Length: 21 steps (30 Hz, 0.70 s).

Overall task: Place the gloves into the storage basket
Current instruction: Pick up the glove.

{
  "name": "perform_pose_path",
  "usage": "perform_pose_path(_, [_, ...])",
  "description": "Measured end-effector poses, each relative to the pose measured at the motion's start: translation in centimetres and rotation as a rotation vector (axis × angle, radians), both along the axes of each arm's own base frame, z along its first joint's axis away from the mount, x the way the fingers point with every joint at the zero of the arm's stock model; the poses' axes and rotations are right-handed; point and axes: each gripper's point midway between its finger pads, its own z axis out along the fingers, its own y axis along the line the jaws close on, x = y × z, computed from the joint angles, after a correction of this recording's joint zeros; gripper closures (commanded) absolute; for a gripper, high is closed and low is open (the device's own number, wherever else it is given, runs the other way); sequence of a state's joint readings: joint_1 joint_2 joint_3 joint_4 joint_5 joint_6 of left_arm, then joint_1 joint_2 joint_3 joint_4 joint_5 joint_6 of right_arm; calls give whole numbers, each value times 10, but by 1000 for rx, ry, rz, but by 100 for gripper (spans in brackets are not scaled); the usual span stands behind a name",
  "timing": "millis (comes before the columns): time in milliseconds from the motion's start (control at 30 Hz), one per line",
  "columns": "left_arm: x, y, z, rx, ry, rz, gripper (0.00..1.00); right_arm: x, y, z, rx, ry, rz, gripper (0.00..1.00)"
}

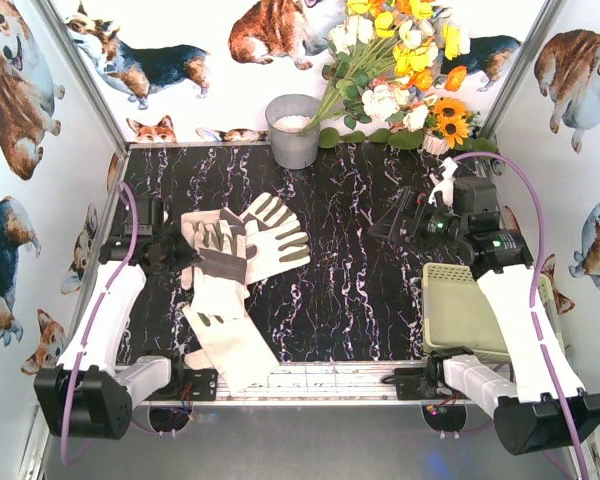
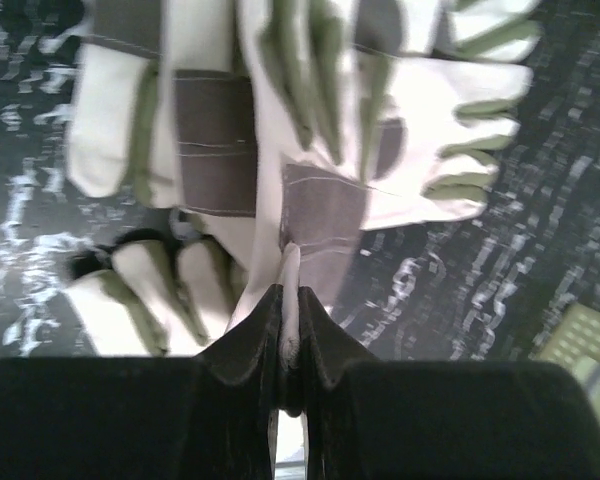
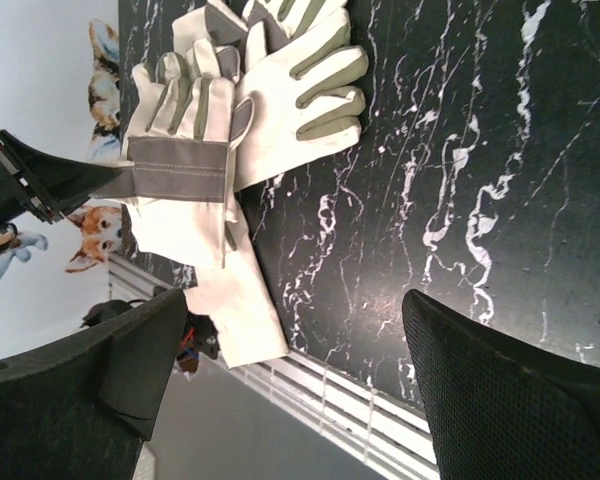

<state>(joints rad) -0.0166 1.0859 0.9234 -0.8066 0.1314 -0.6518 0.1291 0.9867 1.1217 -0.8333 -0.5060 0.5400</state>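
Left wrist view is showing the left pincer (image 2: 290, 292) pinching a thin fold of one glove (image 2: 320, 205) at the counter's (image 1: 360, 285) left. The fabric is probably risking slipping or dragging neighbouring gloves (image 1: 235, 250) before reaching the storage basket (image 1: 458, 312) near the spread right pincer (image 1: 398, 226).

left gripper (image 2: 291, 292): jaws pinched together, arm stretched forward | right gripper (image 3: 295, 305): jaws wide apart, wrist turned leftward

Cream gloves (image 1: 270, 245) lie piled left; yellow-green storage basket (image 1: 452, 305) sits right.
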Motion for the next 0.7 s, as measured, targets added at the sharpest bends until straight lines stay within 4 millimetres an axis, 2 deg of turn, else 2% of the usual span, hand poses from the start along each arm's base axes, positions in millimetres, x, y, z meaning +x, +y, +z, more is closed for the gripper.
perform_pose_path(67, [2, -13, 14, -38, -37, -28, 98, 0, 4, -1, 23, 26, 8, 0])
perform_pose_path(200, [9, -49, 50, -111, -113, -112, 98, 4, 14, -1, 91, 79, 22, 0])
perform_pose_path(333, [23, -90, 90, -189, -196, -192, 99, 9, 29, 12, 193, 94, 38, 0])
perform_pose_path(500, [38, -153, 145, -343, -316, -303, 99, 11, 50, 33, 327, 88, 91, 0])
perform_pose_path(600, [37, -196, 182, -458, -390, -397, 99, 12, 60, 41, 411, 90, 117, 0])
perform_pose_path(700, [31, -230, 224, -566, -471, -496, 99, 13, 66, 49, 483, 91, 137, 0])
